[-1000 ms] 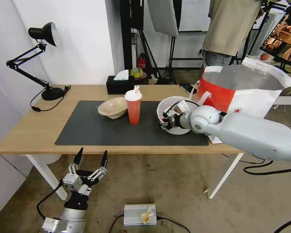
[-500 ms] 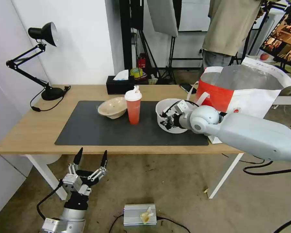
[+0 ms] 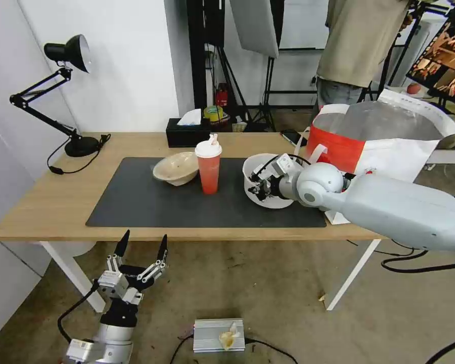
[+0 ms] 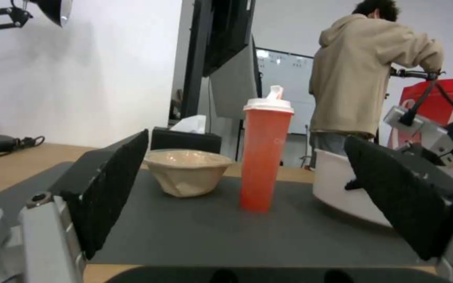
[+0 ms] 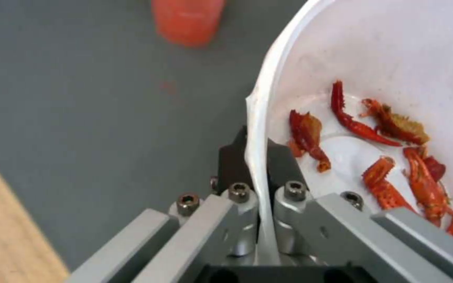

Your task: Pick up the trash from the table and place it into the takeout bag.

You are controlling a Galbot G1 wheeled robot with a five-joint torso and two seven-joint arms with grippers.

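Right claw [image 5: 258, 157] pinches the white bowl's [image 3: 268, 194] rim on the table [image 3: 45, 202]; nearby cup [image 3: 208, 167], beige bowl [image 3: 176, 168] unbagged, takeout bag [image 3: 384, 146] behind.

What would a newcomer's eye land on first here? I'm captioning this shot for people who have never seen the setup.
First, the right gripper pinching the rim of the white bowl of red food scraps, on the dark mat's right end. Next, the tall red cup standing mid-mat beside the beige bowl, and the big takeout bag gaping open at the table's right end. The left gripper hangs open just in front of the table's front edge.
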